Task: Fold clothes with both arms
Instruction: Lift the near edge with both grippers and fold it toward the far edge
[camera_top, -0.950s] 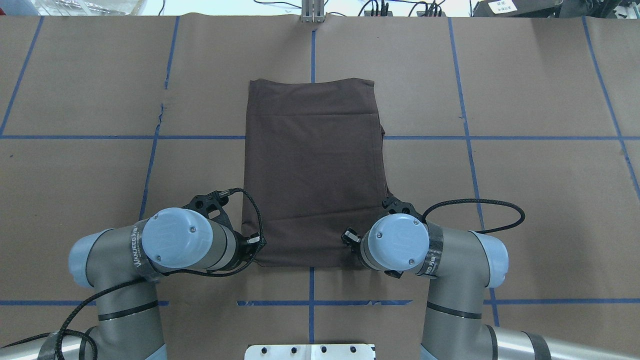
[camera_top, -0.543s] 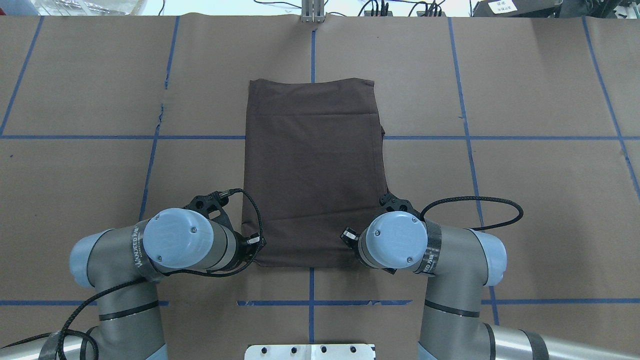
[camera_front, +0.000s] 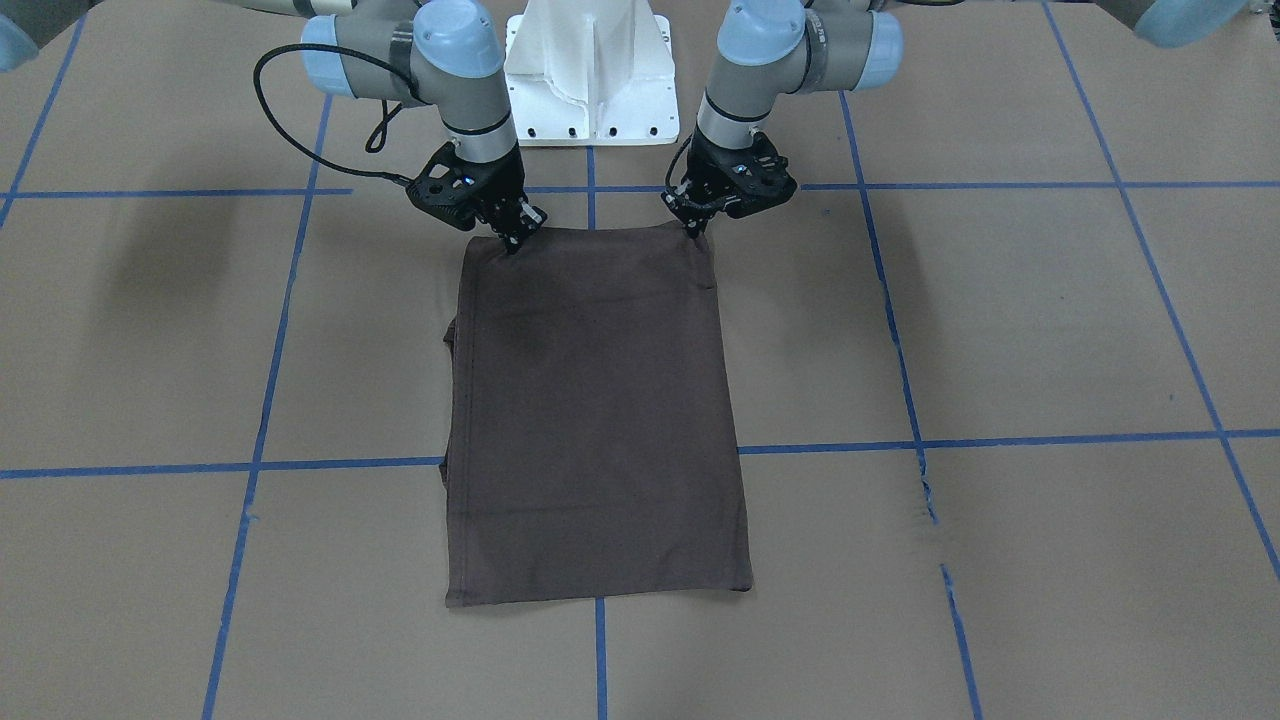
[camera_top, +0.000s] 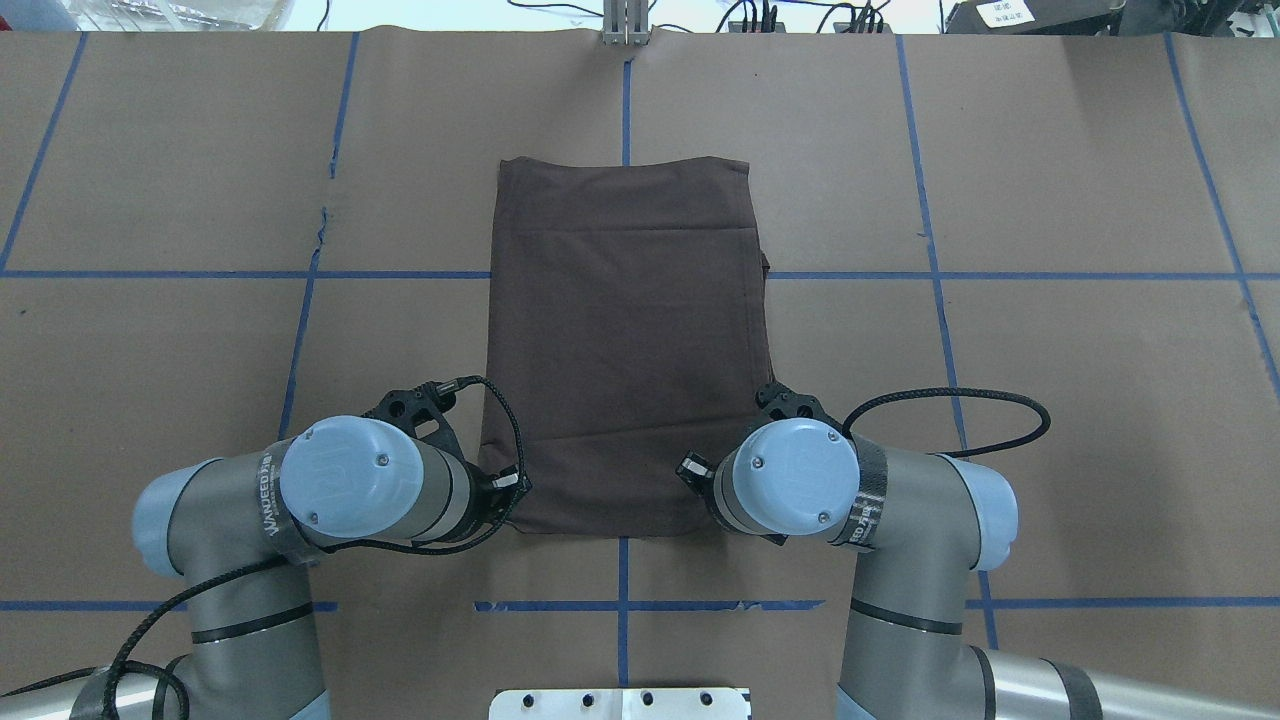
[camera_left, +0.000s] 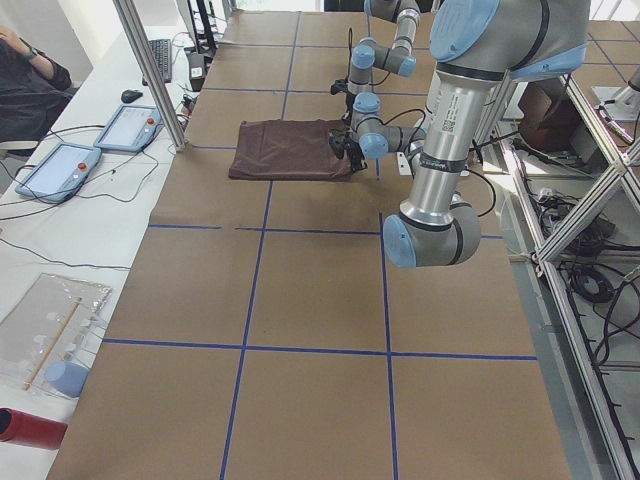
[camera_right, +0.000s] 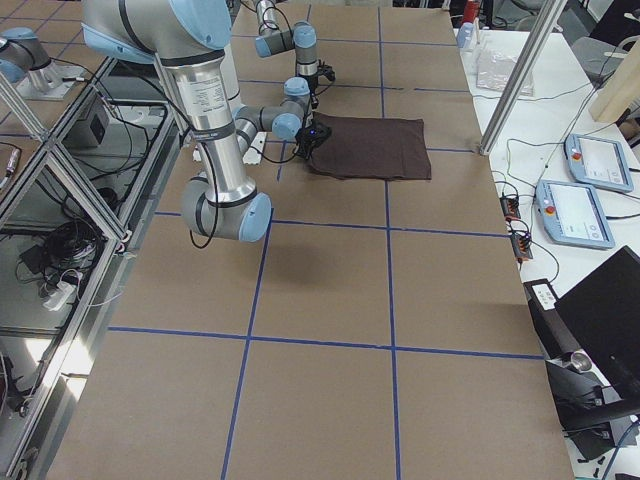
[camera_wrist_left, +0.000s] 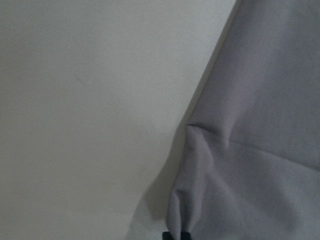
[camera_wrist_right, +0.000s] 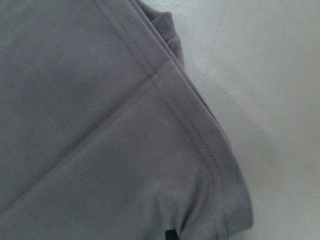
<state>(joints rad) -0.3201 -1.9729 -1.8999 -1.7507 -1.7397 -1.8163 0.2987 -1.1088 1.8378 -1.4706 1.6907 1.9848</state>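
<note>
left hand (camera_front: 693, 232), right hand (camera_front: 515, 240) each pinch T-shirt (camera_front: 600, 420) corner; brown-paper table (camera_front: 1000, 320), blue tape grid (camera_front: 1000, 440)

A brown-papered table (camera_top: 1100, 420), gridded with blue tape (camera_top: 1050, 275), bears a folded dark brown T-shirt (camera_top: 625, 330).

Left arm (camera_top: 240, 580), right arm (camera_top: 900, 580): grey metal tubes, light-blue domed joint caps (camera_top: 350, 475) with small screws. Black braided cables (camera_top: 1046, 425). Printed black wrist bands (camera_top: 270, 490). White base (camera_front: 590, 70).
</note>
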